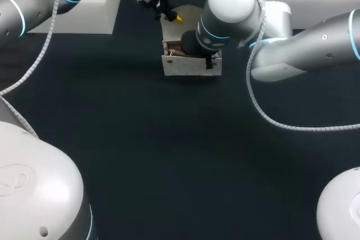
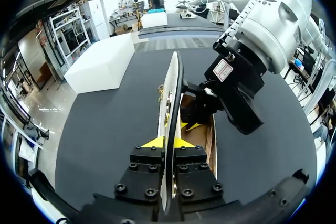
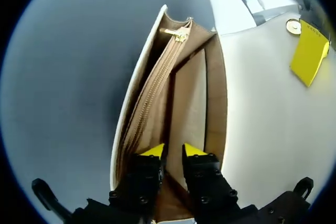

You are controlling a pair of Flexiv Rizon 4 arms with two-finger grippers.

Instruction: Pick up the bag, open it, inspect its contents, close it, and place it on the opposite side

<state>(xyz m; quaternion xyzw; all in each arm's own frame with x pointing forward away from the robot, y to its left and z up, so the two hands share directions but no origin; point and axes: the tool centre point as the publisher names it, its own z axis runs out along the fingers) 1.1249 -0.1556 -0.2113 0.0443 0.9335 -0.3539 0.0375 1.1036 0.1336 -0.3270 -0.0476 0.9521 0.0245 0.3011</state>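
Observation:
A white bag [image 1: 191, 66] stands at the back middle of the dark table, its mouth facing up. My left gripper [image 2: 168, 142] is shut on the edge of the raised white flap [image 2: 170, 87]; in the head view the left gripper [image 1: 171, 16] sits just behind the bag. My right gripper [image 3: 173, 151] reaches down into the tan interior [image 3: 191, 108] beside a zipped pocket [image 3: 152, 98], fingers a narrow gap apart with nothing gripped. In the left wrist view the right gripper [image 2: 188, 125] shows inside the bag. One left fingertip [image 3: 310, 51] lies on the flap near a gold snap [image 3: 292, 25].
A white block [image 1: 84, 21] stands at the back left beside the dark mat [image 1: 169, 155]. Cables [image 1: 270, 119] from both arms hang low over the table. The bases of my arms fill the near corners.

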